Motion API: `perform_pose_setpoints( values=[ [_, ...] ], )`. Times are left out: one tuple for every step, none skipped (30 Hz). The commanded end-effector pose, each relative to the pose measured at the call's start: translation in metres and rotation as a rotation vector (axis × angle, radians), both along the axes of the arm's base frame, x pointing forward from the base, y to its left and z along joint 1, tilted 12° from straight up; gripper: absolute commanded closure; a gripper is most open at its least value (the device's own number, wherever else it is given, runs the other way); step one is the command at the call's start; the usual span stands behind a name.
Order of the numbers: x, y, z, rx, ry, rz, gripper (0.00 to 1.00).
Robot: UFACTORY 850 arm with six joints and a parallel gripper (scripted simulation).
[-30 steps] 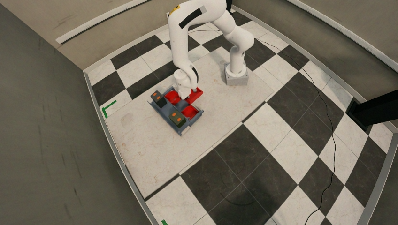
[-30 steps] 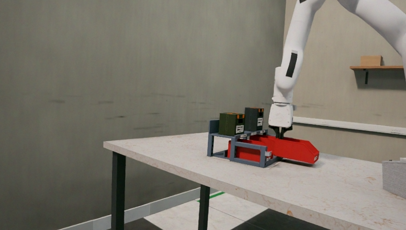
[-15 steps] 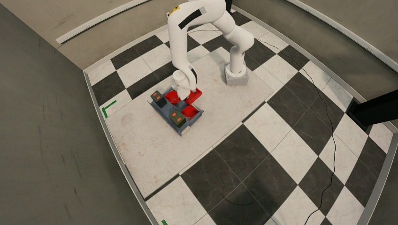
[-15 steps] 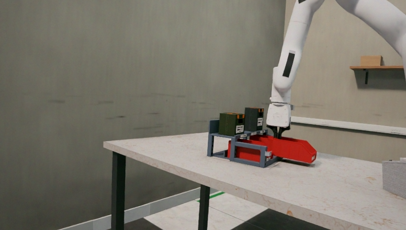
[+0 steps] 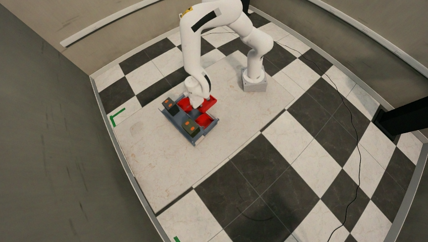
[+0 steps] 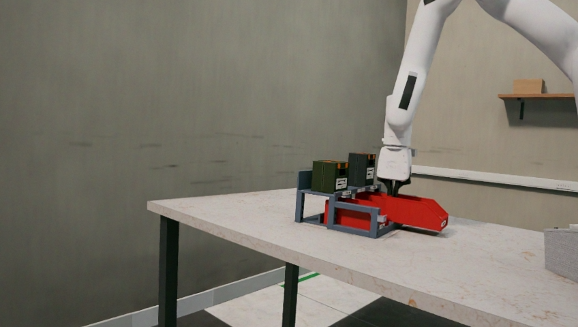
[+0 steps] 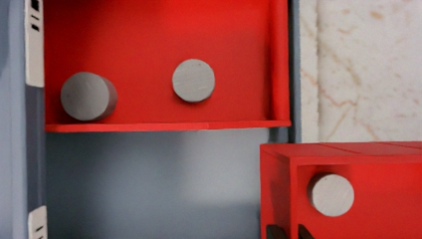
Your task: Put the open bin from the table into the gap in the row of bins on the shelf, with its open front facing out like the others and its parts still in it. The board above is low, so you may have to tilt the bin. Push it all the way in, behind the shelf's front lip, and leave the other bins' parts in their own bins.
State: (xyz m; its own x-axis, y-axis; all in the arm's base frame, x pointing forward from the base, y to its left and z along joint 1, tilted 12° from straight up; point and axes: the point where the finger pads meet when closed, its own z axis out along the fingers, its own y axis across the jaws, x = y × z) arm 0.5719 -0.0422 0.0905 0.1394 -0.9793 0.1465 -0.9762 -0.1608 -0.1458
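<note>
My gripper is shut on the back wall of the open red bin. The bin's back end is at the front edge of the blue-grey shelf, in line with the gap; most of it is out over the table, open front outward. I cannot tell how much it is tilted. A grey cylinder lies inside it. One neighbour bin holds two grey cylinders in the wrist view; another bin sits across the gap.
On the low upper board stand a dark grey box and a green box. White labels line the board's edge. The arm's base block stands on the same table.
</note>
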Motion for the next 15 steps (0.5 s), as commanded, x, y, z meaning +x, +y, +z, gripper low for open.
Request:
perform_pose_setpoints(
  values=[
    [0.0020, 0.0001, 0.0009, 0.000, 0.000, 0.000, 1.00],
    [0.0020, 0.0001, 0.0009, 0.000, 0.000, 0.000, 1.00],
    [0.0020, 0.0001, 0.0009, 0.000, 0.000, 0.000, 1.00],
    [0.0020, 0.0001, 0.0009, 0.000, 0.000, 0.000, 1.00],
    [0.0020, 0.0001, 0.0009, 0.000, 0.000, 0.000, 1.00],
    [0.0020, 0.0001, 0.0009, 0.000, 0.000, 0.000, 1.00],
    [0.0020, 0.0001, 0.0009, 0.000, 0.000, 0.000, 1.00],
    [0.0020, 0.0001, 0.0009, 0.000, 0.000, 0.000, 1.00],
    [0.0020, 0.0001, 0.0009, 0.000, 0.000, 0.000, 1.00],
    [0.0020, 0.0001, 0.0009, 0.000, 0.000, 0.000, 1.00],
    [0.0014, 0.0000, 0.0007, 0.001, -0.006, 0.001, 1.00],
    [0.0009, -0.0001, 0.0005, 0.002, -0.012, 0.002, 1.00],
    [0.0005, -0.0002, 0.0003, 0.003, -0.018, 0.003, 1.00],
    [0.0000, -0.0003, 0.0001, 0.004, -0.024, 0.004, 1.00],
    [-0.0005, -0.0004, -0.0001, 0.005, -0.030, 0.005, 1.00]
  ],
)
